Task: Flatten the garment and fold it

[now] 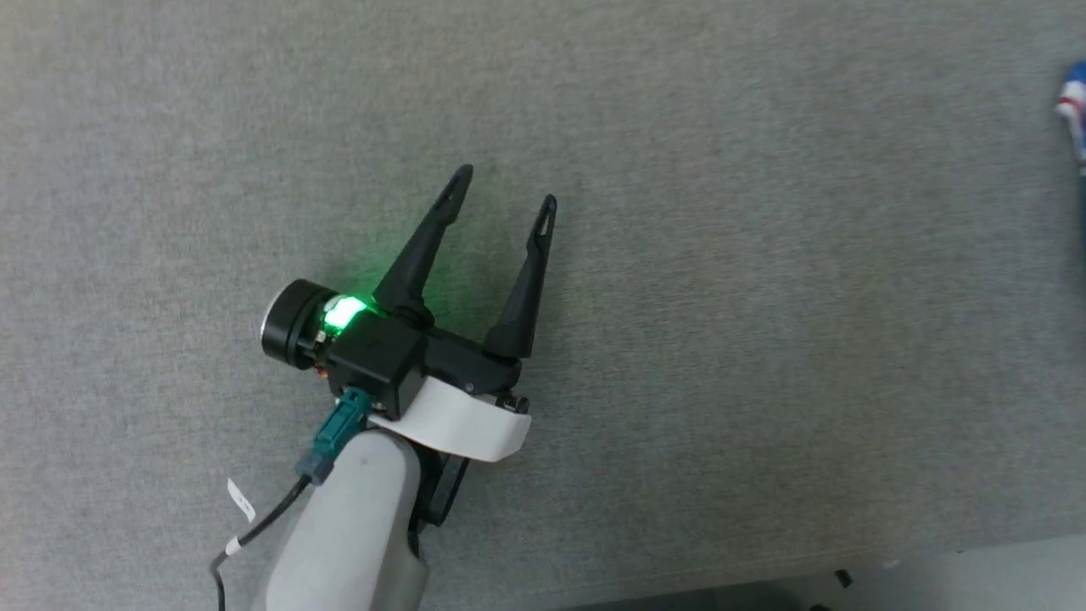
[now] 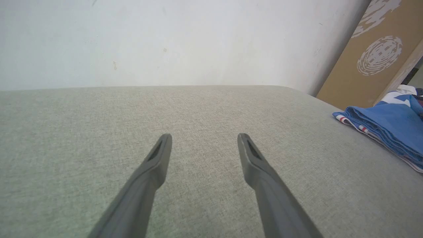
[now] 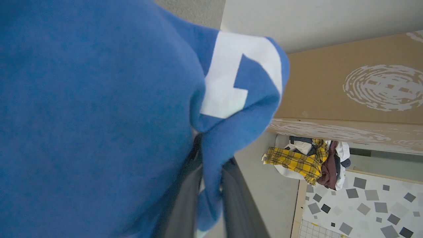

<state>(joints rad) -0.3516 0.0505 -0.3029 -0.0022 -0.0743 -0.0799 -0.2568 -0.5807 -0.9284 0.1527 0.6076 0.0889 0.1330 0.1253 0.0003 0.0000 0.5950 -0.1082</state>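
My left gripper (image 1: 506, 190) hovers open over bare grey fabric, nothing between its two dark fingers; its own view shows the same gripper (image 2: 205, 140) spread wide. The garment, bright blue with white lettering and red-and-white trim, lies bunched at the right edge (image 2: 388, 130) and peeks in at the far right of the head view (image 1: 1074, 106). My right gripper (image 3: 208, 145) is shut on a fold of the blue garment (image 3: 99, 109), whose cloth drapes over the fingers and covers their tips.
The grey fabric surface (image 1: 721, 339) spreads wide around the left gripper. A white wall (image 2: 165, 39) stands behind it. A brown cardboard panel (image 3: 347, 89) leans at the right. A pile of other clothes with yellow plaid (image 3: 304, 162) lies beyond, near patterned floor (image 3: 363, 205).
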